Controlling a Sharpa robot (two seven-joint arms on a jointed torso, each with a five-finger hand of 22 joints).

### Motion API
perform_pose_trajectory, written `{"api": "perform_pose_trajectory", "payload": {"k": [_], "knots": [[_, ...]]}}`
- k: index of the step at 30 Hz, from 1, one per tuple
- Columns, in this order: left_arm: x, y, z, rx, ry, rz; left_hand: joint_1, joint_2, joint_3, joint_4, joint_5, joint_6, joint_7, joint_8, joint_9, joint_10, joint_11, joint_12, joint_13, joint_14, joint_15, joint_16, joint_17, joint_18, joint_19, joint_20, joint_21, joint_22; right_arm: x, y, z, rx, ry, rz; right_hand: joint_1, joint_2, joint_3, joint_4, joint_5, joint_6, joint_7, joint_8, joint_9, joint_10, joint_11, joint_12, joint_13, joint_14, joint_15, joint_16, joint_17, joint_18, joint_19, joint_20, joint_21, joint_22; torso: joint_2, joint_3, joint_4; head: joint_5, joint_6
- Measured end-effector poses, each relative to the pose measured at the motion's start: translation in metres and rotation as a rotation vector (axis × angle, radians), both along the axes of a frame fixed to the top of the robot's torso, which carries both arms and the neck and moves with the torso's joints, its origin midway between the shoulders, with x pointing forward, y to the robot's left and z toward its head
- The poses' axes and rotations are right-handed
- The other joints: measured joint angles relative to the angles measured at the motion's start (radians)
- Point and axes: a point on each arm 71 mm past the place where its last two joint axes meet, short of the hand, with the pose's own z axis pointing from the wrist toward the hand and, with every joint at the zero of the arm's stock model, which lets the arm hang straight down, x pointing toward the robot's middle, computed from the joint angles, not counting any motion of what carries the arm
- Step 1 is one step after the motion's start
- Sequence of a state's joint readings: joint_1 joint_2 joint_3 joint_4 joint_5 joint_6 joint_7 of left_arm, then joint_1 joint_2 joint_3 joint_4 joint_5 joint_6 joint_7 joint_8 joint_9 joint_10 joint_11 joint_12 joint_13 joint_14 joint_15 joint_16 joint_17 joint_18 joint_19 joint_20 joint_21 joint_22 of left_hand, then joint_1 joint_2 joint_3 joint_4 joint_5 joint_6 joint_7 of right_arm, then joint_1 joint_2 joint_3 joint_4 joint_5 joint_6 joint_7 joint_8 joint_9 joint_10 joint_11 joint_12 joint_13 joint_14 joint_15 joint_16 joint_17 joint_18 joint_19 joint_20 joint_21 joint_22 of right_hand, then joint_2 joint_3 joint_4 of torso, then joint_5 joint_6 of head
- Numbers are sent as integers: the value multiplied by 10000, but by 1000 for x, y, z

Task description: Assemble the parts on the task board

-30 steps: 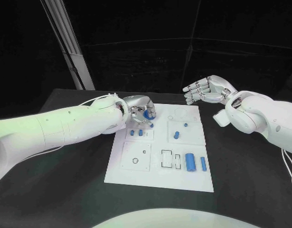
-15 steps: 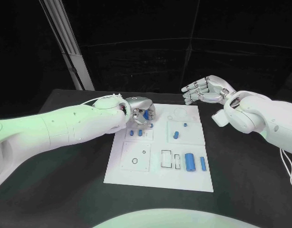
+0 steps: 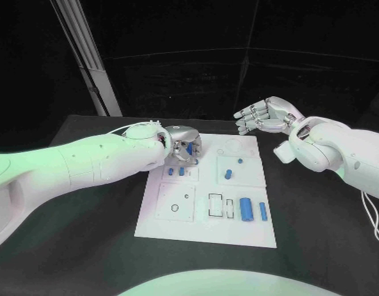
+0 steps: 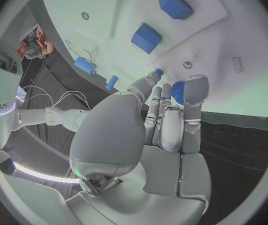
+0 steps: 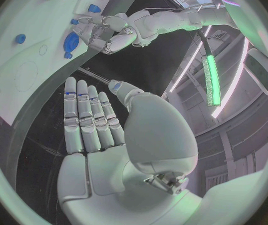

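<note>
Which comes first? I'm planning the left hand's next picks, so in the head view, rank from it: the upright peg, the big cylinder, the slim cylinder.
From the left hand:
1. Upright peg, right middle panel.
2. Big cylinder, front panel.
3. Slim cylinder, front right edge.

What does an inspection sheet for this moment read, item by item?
Surface: black table, bare around the board.
Job's things: white board mid-table; blue parts lie on it, several near its far left corner and two long ones near its right edge.
Clutter: nothing seen.
Hands: left hand over the board's far left corner, fingers part open at a large round blue part; right hand raised past the board's far edge, fingers straight, holding nothing.
Cables: white cable hangs from the right arm; thin white wires at the left wrist.
Surroundings: dark backdrop, pale pole behind the table.
</note>
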State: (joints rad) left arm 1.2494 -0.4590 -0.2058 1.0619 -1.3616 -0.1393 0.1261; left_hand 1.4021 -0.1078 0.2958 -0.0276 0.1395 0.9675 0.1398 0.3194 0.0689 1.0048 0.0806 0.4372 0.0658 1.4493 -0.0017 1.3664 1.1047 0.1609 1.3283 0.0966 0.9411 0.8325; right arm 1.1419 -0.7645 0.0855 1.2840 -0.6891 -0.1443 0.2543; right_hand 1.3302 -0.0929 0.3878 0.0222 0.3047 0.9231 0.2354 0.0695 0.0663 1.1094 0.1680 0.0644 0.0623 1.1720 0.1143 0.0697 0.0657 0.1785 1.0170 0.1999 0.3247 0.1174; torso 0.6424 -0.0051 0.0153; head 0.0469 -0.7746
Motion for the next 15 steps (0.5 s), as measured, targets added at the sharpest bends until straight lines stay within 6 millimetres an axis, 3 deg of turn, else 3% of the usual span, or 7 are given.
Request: {"api": "perform_pose_trajectory", "payload": {"k": [15], "knots": [[-1,-5,-5,284,349,-166,-91,-11,28,-28,0,47,-26,-51,-9,122,-20,-116,-9,36,-36,38,28,2,98,-27,296,365,0,1,0,8,3,22,0,0,0,0,0,0,0,0,0,0,0,0,0,0,0,0,0,0,0,0,0,1,-11,1,12,-14,-35]]}}
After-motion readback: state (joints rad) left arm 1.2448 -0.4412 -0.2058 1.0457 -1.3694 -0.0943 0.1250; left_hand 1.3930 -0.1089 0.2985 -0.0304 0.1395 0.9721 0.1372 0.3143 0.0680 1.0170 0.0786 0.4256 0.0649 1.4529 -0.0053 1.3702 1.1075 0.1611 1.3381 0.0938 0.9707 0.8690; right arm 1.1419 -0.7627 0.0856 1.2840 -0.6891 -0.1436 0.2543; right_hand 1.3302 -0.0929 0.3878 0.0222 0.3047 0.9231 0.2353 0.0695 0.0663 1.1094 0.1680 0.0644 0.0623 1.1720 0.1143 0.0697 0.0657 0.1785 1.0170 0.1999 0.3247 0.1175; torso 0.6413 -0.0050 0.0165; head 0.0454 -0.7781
